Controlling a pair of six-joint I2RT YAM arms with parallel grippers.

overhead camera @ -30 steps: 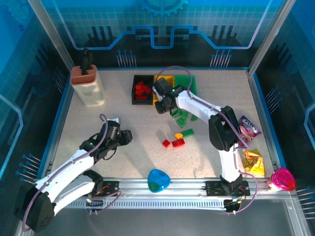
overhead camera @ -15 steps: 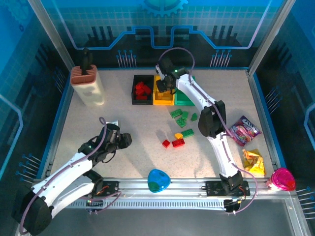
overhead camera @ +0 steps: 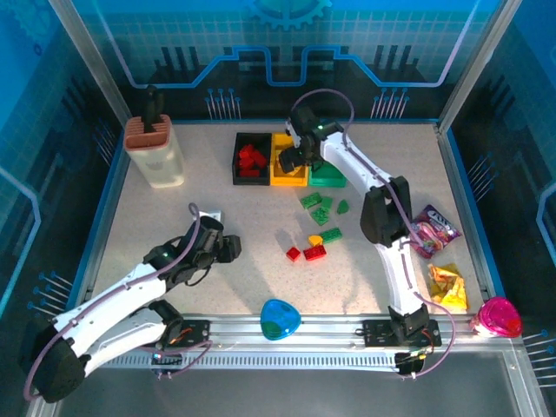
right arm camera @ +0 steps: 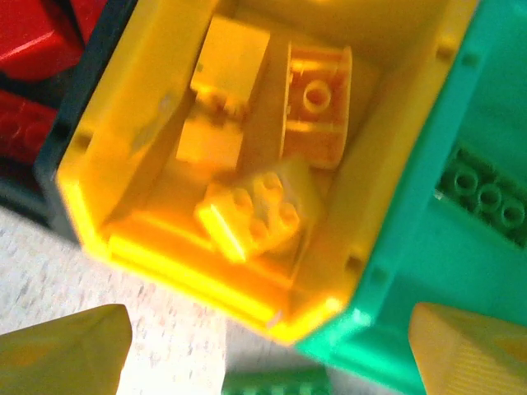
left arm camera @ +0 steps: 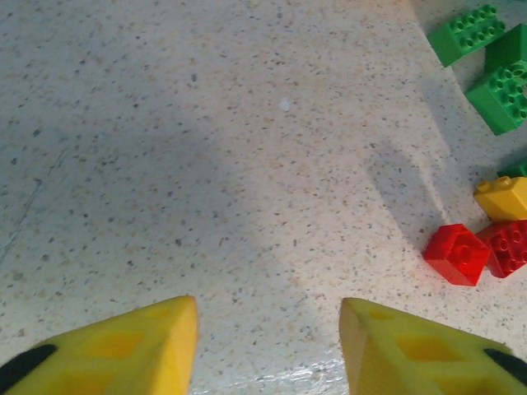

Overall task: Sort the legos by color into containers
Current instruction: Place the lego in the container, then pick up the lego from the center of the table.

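Three joined containers stand at the back: black with red legos, yellow, green. My right gripper hovers open over the yellow bin's front edge. In the right wrist view its gripper holds nothing, and yellow bricks lie in the yellow bin beside the green bin. Loose green, yellow and red legos lie mid-table. My left gripper sits left of them, open and empty, with red bricks ahead to its right.
A cream block with a brown top stands at the back left. A blue-green disc lies by the near rail. Snack packets and a pink cup sit at the right. Blue walls edge the table.
My right arm swung from the loose green bricks back to the bins, and its jaws opened over the yellow bin. My left gripper slid a little right and opened slightly.
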